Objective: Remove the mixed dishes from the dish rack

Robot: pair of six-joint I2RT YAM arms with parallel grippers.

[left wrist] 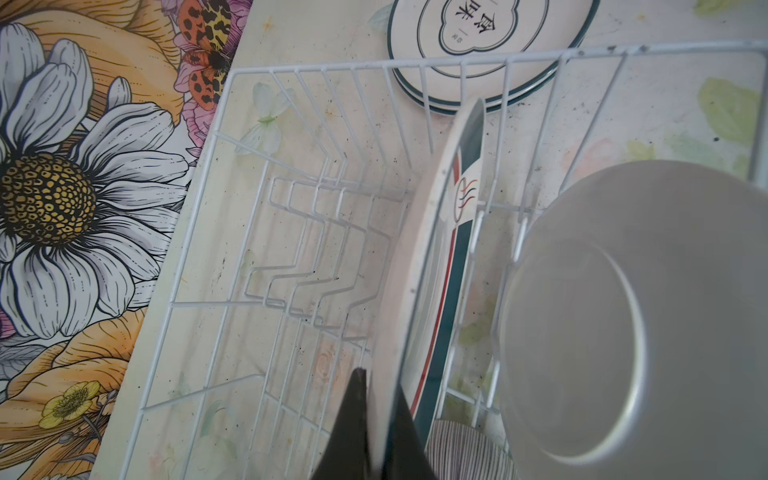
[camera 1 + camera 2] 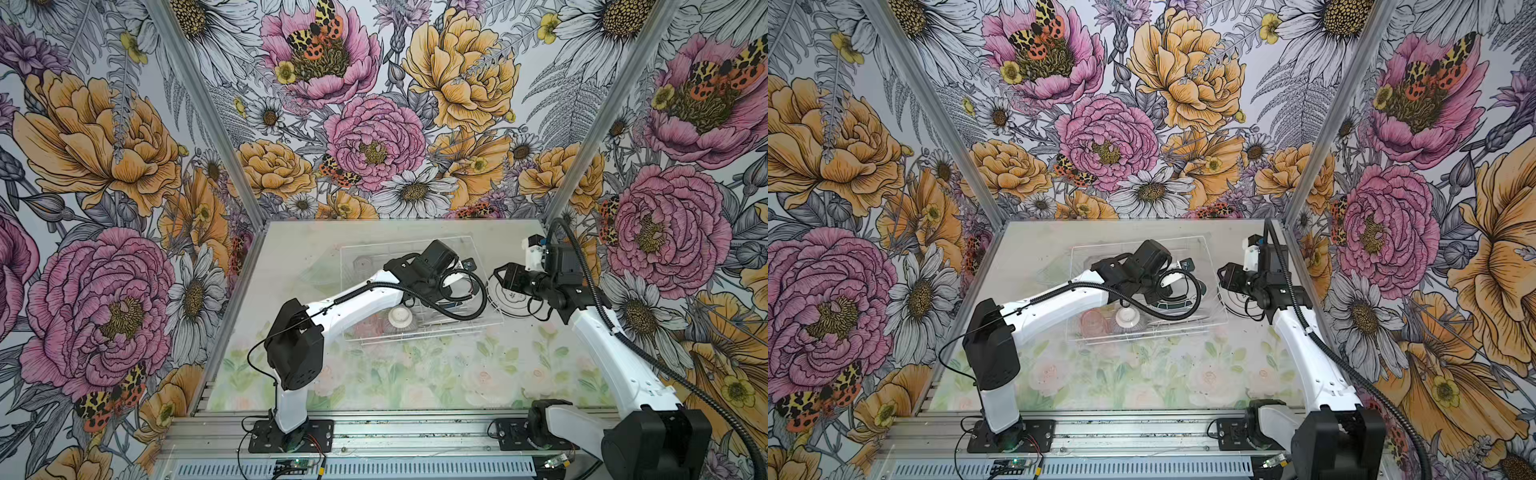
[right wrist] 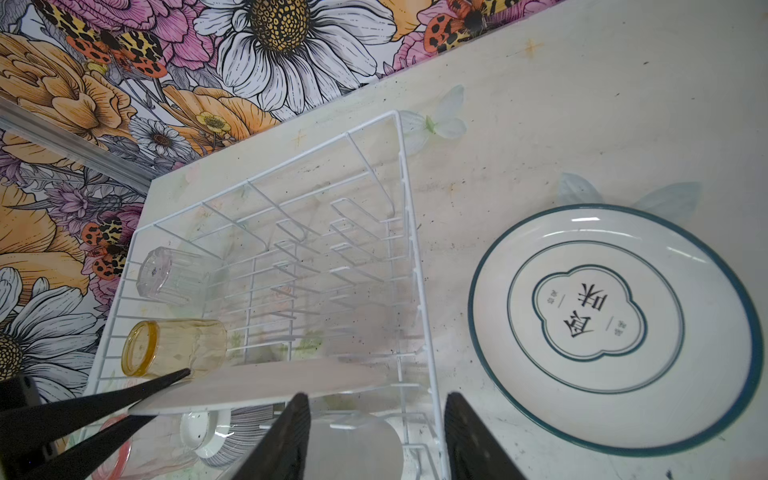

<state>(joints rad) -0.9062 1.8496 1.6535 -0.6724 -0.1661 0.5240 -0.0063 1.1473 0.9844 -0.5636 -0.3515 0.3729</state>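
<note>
At the left end of the large white wire dish rack (image 3: 409,216) sit a clear glass tumbler (image 3: 170,274) and an amber glass tumbler (image 3: 178,347), the amber one on its side. Further along, the left gripper (image 1: 380,390) pinches the rim of a round white teal-striped plate (image 1: 440,257) standing on edge among the prongs, likely ready to lift straight out. Just beside it rests an upturned purple-striped bowl (image 1: 465,449). The right gripper (image 3: 376,399) hangs spread, gripping nothing, over the rack's right side. Rightmost, white dark-rimmed plates (image 3: 615,324) lie stacked on the table (image 3: 582,104), already unloaded.
</note>
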